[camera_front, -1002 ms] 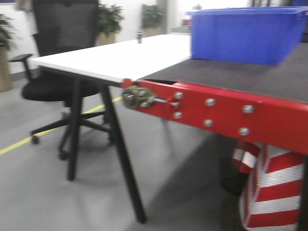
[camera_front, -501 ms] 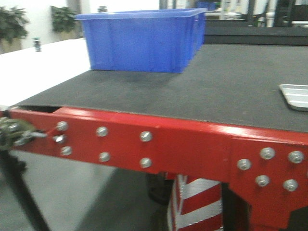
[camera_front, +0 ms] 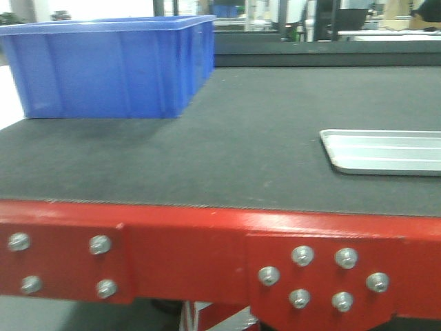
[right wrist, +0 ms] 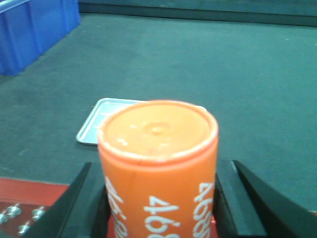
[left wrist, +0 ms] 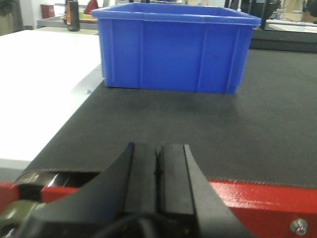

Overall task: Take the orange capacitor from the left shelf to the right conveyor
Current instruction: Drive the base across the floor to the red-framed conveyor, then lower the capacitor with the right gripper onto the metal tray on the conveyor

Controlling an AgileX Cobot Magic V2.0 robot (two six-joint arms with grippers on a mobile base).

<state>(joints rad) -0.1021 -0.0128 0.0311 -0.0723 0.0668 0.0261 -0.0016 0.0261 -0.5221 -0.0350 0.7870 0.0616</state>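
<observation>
The right hand (right wrist: 157,198) is pinching the orange capacitor (right wrist: 157,144) between its two black fingers (right wrist: 81,208), one on each side of the cylinder. The capacitor stands upright in the grip, with its flat top towards the wrist camera and white numerals running lengthwise down its side. It sits over the near edge of the conveyor (right wrist: 233,64). Its bottom is out of the picture, so whether it touches anything below cannot be told.

Just behind it, a shallow silver tray (right wrist: 96,124) lies flat on the dark belt, partly hidden by the capacitor. At the lower left of this view is the red frame (right wrist: 29,193) of the conveyor, studded with silver bolts (right wrist: 10,214). A blue bin (right wrist: 29,29) stands on the belt at the far left, well apart from the tray.

The left hand (left wrist: 158,173) has its jaws pressed together with nothing between them. It is above the near left corner of the conveyor, where the belt meets a white desk (left wrist: 39,84). The blue bin is straight ahead of it on the belt, close to the desk side. A dark cup (left wrist: 73,10) stands at the far end of the desk.

In the front view the bin is at the far left of the belt and the tray is at the right, cut off by the picture's edge, with bare belt between them
</observation>
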